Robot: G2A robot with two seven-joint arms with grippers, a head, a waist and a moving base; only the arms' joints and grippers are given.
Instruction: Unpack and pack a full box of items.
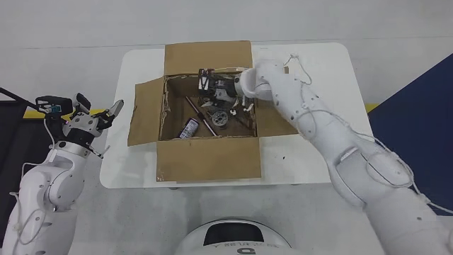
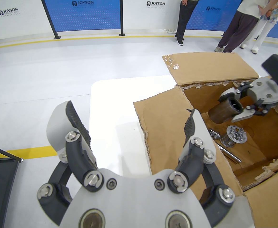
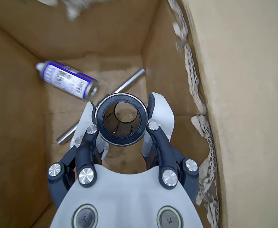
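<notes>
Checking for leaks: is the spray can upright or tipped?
Tipped: the spray can lies on its side inside the box.

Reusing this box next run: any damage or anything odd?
The cardboard box is damaged: its rim edges are torn and ragged, with shreds hanging inward. The spray can lies on its side on the box floor. No spill visible.

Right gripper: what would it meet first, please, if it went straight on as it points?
Probably the metal rod on the cardboard box floor, just beyond the right gripper and its held bearing sleeve; depth is unclear, perhaps bare floor.
</notes>
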